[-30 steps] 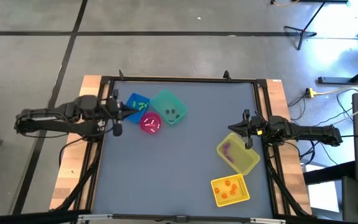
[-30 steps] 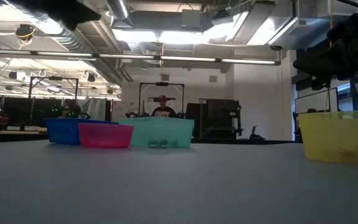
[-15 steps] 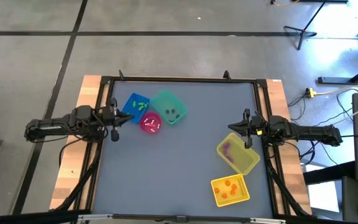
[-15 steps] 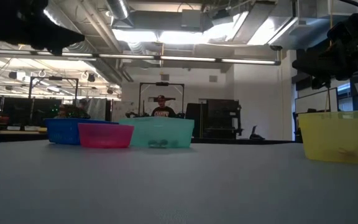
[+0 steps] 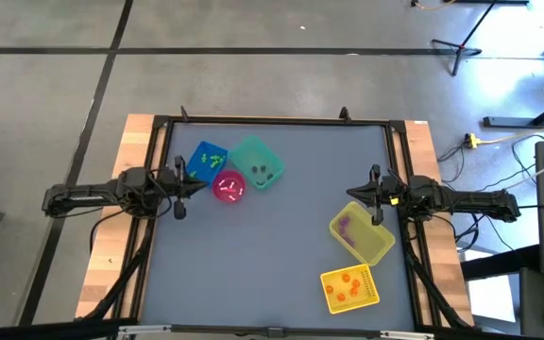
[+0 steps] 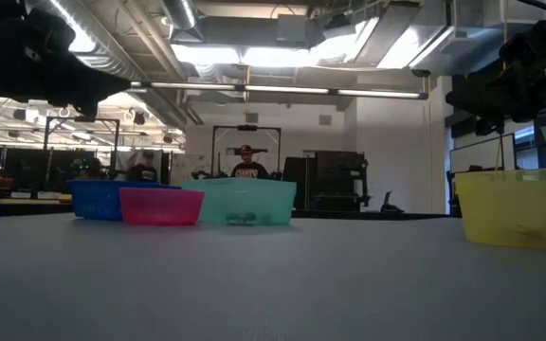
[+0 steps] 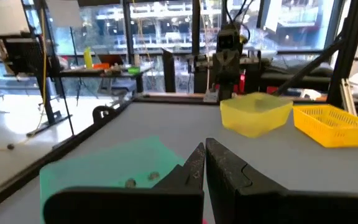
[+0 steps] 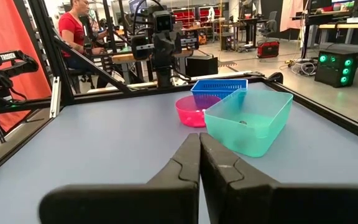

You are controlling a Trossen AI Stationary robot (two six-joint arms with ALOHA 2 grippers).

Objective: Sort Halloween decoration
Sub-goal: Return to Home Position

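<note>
The Halloween decorations lie sorted by colour in bins. Green ones are in the blue bin [image 5: 208, 159], dark ones in the teal bin [image 5: 257, 162] and white ones in the pink bin [image 5: 229, 185]. Purple ones are in the yellow bin [image 5: 361, 232] and orange ones in the yellow basket [image 5: 349, 288]. My left gripper [image 5: 195, 182] points level at the table's left edge, just left of the pink bin. It is shut with nothing in it [image 7: 204, 152]. My right gripper [image 5: 359, 195] hangs level at the right edge, beside the yellow bin, shut with nothing in it [image 8: 199, 140].
A black frame [image 5: 272, 121] runs round the grey tabletop, whose middle and near left part are bare. In the low view the blue, pink and teal bins [image 6: 240, 201] stand in a row, with the yellow bin [image 6: 518, 206] at the right. People [image 8: 79, 28] are in the room beyond.
My left gripper has come down, levelling out; it has stayed shut. The bins have kept their places.
</note>
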